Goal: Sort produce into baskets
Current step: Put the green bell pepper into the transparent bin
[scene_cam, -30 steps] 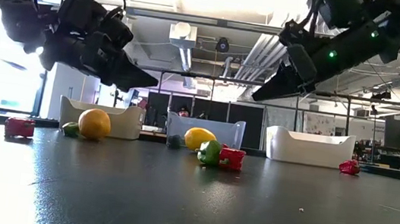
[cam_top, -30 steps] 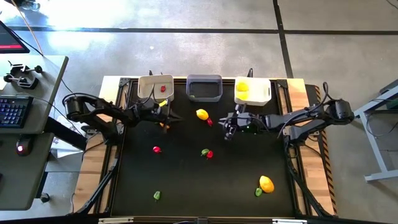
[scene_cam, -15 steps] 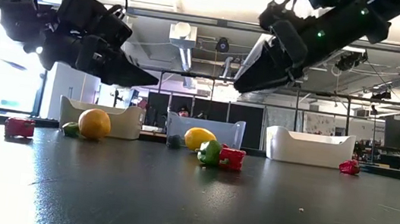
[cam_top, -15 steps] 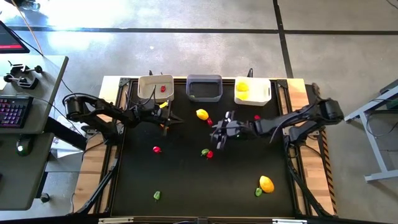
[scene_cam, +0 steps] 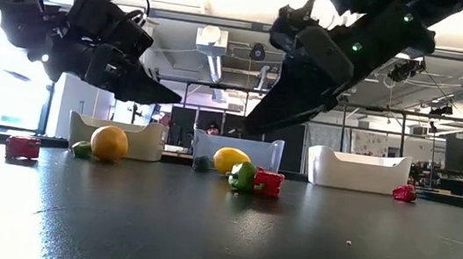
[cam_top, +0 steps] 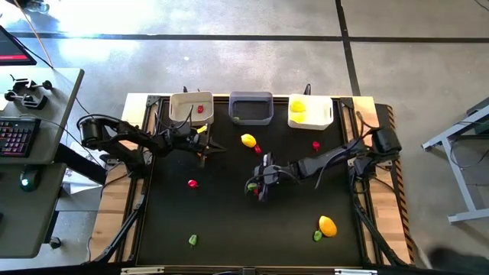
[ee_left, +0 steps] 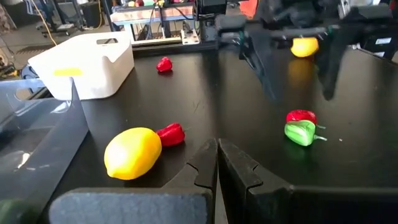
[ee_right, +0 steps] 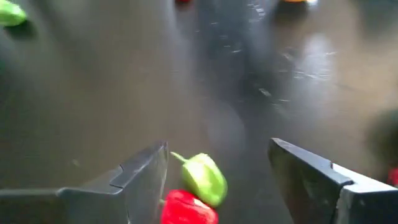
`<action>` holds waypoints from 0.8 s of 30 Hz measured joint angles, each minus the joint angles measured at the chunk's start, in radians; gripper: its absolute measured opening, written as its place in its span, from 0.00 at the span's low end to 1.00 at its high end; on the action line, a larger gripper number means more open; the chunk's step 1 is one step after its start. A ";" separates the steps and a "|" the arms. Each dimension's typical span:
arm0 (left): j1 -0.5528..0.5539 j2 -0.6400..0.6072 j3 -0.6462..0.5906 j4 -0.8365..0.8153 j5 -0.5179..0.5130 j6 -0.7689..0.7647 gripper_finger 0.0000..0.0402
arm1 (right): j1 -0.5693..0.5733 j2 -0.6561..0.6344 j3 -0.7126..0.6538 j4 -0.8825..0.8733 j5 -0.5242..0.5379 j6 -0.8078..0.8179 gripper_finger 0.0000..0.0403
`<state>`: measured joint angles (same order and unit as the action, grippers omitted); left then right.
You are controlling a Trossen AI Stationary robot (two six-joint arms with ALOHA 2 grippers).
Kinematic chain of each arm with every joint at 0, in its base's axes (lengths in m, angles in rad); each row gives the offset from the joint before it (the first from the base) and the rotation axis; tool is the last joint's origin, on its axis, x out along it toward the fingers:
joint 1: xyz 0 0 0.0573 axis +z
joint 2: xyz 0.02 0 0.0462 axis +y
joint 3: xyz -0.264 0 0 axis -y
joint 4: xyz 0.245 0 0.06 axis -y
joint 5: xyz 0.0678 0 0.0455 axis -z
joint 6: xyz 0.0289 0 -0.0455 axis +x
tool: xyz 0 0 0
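Between the right pincer's (ee_right: 217,168) fingers — green piece (ee_right: 204,177)

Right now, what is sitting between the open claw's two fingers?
A green pepper touching a red pepper lies between the right gripper's spread fingers, shown in the right wrist view.

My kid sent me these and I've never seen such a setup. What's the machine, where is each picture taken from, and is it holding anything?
Two robot arms work at a black table, sorting toy produce into three baskets. One picture looks straight down, one looks level across the tabletop, and two come from cameras on the wrists. Lemons, red pieces and green pieces lie scattered. The right gripper hangs with open fingers over a green pepper touching a red pepper. The left gripper waits shut near the cream basket. Nothing is held.
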<state>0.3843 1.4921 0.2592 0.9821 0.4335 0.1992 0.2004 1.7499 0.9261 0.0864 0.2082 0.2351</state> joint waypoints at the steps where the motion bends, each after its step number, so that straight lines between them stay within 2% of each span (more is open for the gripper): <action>1: 0.000 0.000 0.000 0.001 0.000 -0.007 0.00 | 0.005 0.012 0.008 0.000 -0.018 0.000 0.67; 13: 0.000 0.000 0.000 0.002 0.000 -0.012 0.00 | 0.008 0.072 0.040 -0.052 -0.028 -0.036 0.65; 19: 0.000 0.000 0.000 0.003 0.000 -0.005 0.00 | -0.049 0.102 0.040 -0.055 -0.160 -0.064 0.59; 24: 0.000 0.000 0.000 0.003 0.000 -0.005 0.00 | -0.084 0.105 0.057 -0.068 -0.229 -0.113 0.49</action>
<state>0.3847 1.4921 0.2596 0.9848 0.4335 0.1940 0.1164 1.8549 0.9830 0.0186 -0.0211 0.1217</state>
